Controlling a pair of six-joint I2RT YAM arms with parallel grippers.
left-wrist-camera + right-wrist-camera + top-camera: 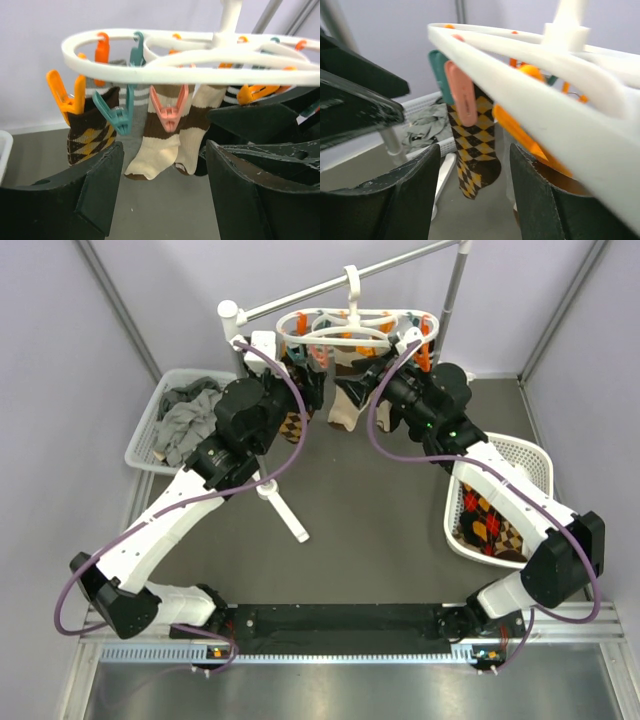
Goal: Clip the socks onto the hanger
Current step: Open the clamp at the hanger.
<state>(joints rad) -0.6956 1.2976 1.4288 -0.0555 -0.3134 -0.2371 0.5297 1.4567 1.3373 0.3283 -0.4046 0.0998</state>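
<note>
"Socks (89,137) first: where are they?"

"One argyle sock hangs off the left end of the hanger (150,75), its cuff at an orange clip (65,97). More socks lie in the white basket (537,458) at the right edge of the tabletop (370,530), close beside my right arm."

"And the hanger itself?"

"It hangs by its hook from the slanted rail of the stand (400,262), at the far side, above the tabletop."

"What crowds it?"

"Next to the argyle sock dangle a teal clip (116,119) and a pink clip (170,114), with cream-and-brown striped socks (155,147) hanging right by them. My left gripper (165,190) sits just below the ring, fingers spread, holding nothing. My right gripper (475,197) sits under the ring from the other end, also spread and empty, with the white ring crossing just above its fingers. The two grippers are near each other under the hanger."

"Edges and room?"

"One leg (285,512) of the stand slants across the tabletop between my arms. A second basket (150,435), with grey socks (190,420) in it, sits at the left edge against the wall. Pale walls close in on both sides and behind. Open tabletop lies between that leg and the right basket."
</note>
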